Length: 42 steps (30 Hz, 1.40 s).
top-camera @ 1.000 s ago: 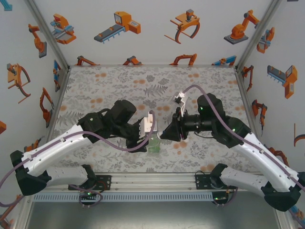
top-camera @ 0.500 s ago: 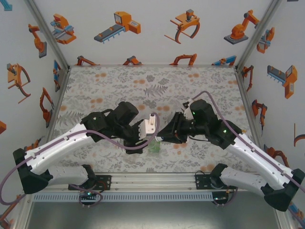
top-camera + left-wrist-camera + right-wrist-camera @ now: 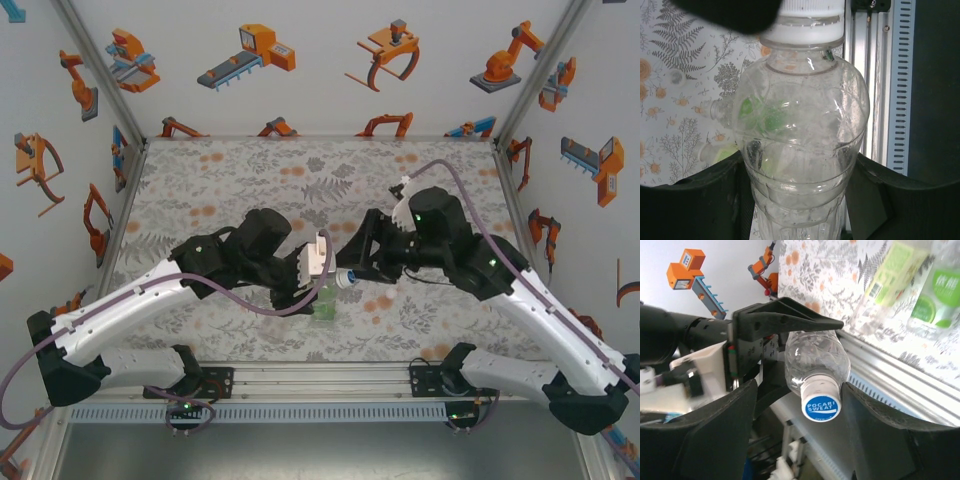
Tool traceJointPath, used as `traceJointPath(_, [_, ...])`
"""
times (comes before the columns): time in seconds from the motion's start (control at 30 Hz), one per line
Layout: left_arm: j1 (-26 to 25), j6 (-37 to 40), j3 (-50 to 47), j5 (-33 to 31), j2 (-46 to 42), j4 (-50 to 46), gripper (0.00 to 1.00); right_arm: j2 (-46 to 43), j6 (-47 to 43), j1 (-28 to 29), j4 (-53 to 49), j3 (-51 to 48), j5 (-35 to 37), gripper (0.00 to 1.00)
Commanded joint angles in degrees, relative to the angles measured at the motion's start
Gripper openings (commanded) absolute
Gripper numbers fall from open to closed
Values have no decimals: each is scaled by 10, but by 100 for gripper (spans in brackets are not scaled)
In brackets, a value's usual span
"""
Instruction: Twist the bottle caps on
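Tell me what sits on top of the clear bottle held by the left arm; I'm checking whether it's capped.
A cap sits on the clear bottle: white skirt, blue top. It covers the neck threads, so tightness cannot be seen.

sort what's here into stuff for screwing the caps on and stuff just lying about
For the job: unlabelled bottle in the left fingers; its blue-topped cap; yellow-green-label bottle; bright-green-label bottle; right fingers, open around the cap.
Just there: floral table cover; robot stickers; metal rail.
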Motion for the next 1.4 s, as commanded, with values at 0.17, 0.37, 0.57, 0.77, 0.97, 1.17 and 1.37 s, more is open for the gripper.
traceJointPath(0.17, [-2,-4,12,19,-13,15,0,-29,-266,3,20,36,12,60])
traceJointPath(0.37, [-3,-9,11,26,-16,15,0,-58,-505,3,69,11,-54,63])
traceJointPath(0.57, [-5,-14,14,28,-19,15,0,-72,-702,3,111,-19,-231,61])
traceJointPath(0.77, [-6,-18,12,35,-30,15,0,-70,-792,3,112,-35,-286,57])
traceJointPath(0.97, [-8,-24,8,44,-42,16,0,-70,-802,3,137,-74,-284,54])
traceJointPath(1.17, [-8,-25,4,44,-47,16,0,-73,-793,3,158,-83,-292,45])
traceJointPath(1.37, [-8,-22,7,41,-44,16,0,-73,-773,4,170,-89,-287,26])
